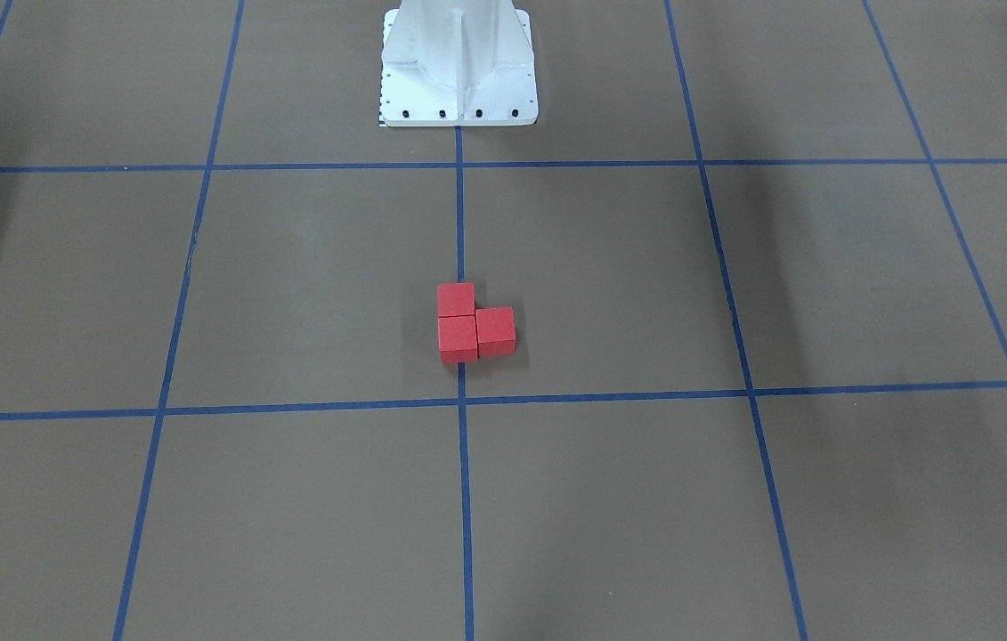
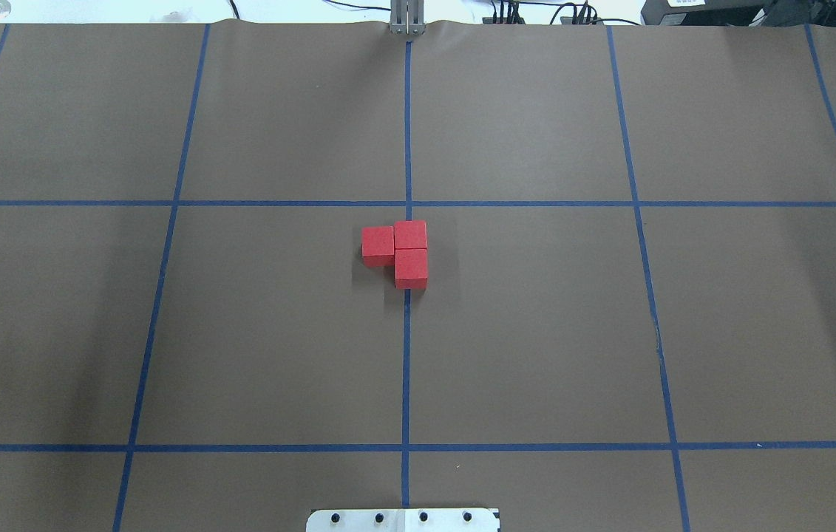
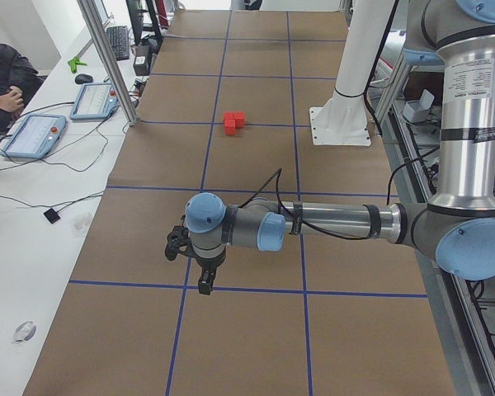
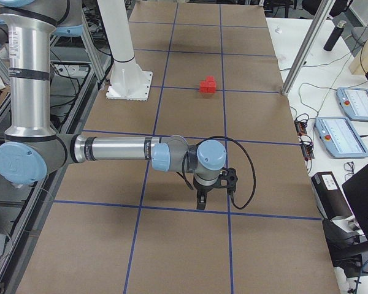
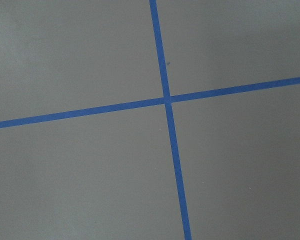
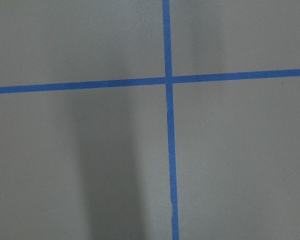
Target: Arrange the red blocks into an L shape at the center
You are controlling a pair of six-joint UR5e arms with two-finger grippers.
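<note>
**L of red blocks at the center**

Seen from overhead: three cubes touching, flat on the brown worktop, astride the middle blue tape line. Corner cube and its neighbour at 6 o'clock squarely on the line; third cube at 9 o'clock of the corner, just off the tape. White base plate well apart at 6 o'clock, at the picture's lower edge.

Found only in the side views: left fingers pointing down over a tape crossing, blocks well apart at 12 o'clock. Likewise right fingers, hanging above the worktop near a crossing, blocks far off at 12 o'clock. Cannot tell whether either pair is clenched or released. In both wrist views, only brown surface and one tape crossing.
</note>
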